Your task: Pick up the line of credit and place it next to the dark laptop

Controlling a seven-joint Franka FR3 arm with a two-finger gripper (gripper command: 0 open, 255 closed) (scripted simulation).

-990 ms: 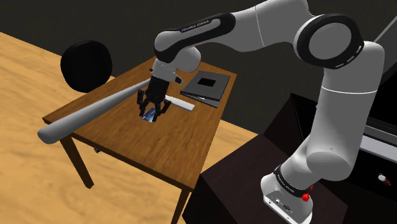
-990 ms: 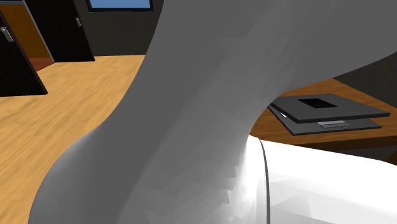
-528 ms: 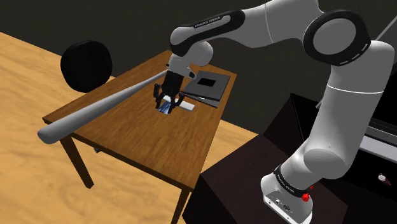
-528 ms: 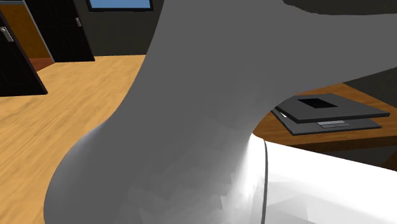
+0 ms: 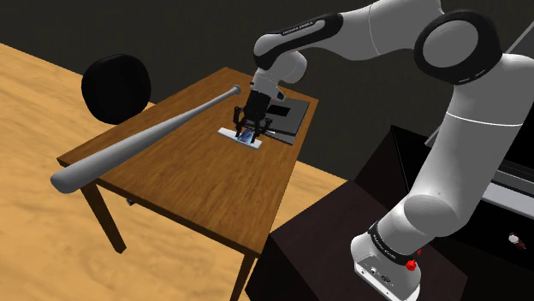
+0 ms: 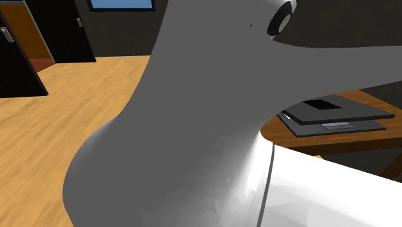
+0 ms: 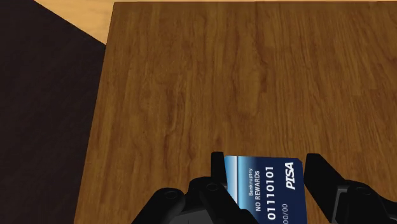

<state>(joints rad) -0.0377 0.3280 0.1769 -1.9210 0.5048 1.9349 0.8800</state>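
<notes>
Shoulder view: all-black gripper (image 5: 249, 128) grips a thin blue card (image 5: 246, 136) low over the brown wood-grain table (image 5: 197, 175), just beside the flat dark grey laptop (image 5: 291, 118). A long smooth grey bat (image 5: 137, 145) lies nearby.
Second exterior view: the laptop (image 6: 328, 116) is slab-like and matte.
Wrist view: both fingers (image 7: 217, 167) clasp the card's (image 7: 264, 191) edges, white lettering showing.

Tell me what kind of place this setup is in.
Likely a room in a home, perhaps a study: a wood-plank floor, a small wooden table carrying a dark laptop and a baseball bat, and dark doors along the far wall.
</notes>
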